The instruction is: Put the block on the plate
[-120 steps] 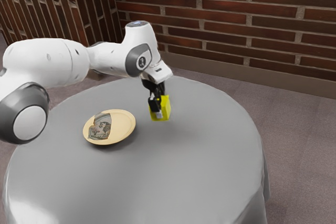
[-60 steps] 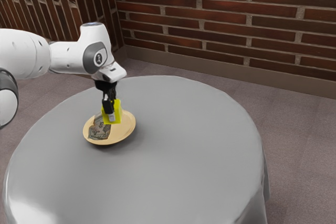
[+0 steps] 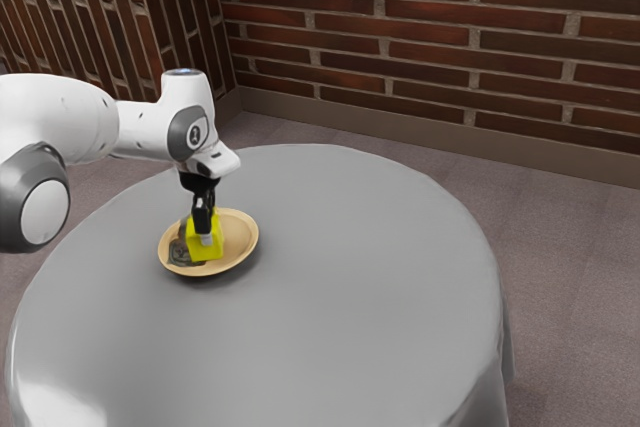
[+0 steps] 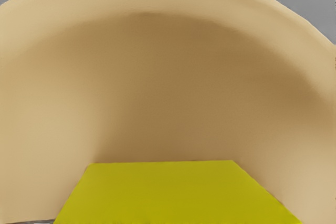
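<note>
Well inside the rim: yellow block (image 3: 217, 248) at the plate (image 3: 243, 237)

The tool (image 3: 206, 237) pinches the block within the round plate's outline; whether it touches the bottom, I cannot tell. A dark patterned patch (image 3: 181, 255) marks the plate toward the exterior view's left, on the gray table (image 3: 350, 287).

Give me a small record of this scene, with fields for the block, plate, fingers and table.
block: yellow, over the plate; contact with it unclear
plate: round, tan, with a grayish patterned patch partly behind the block
fingers: closed on the block, reaching down from above
table: gray, rounded, under the plate
</note>
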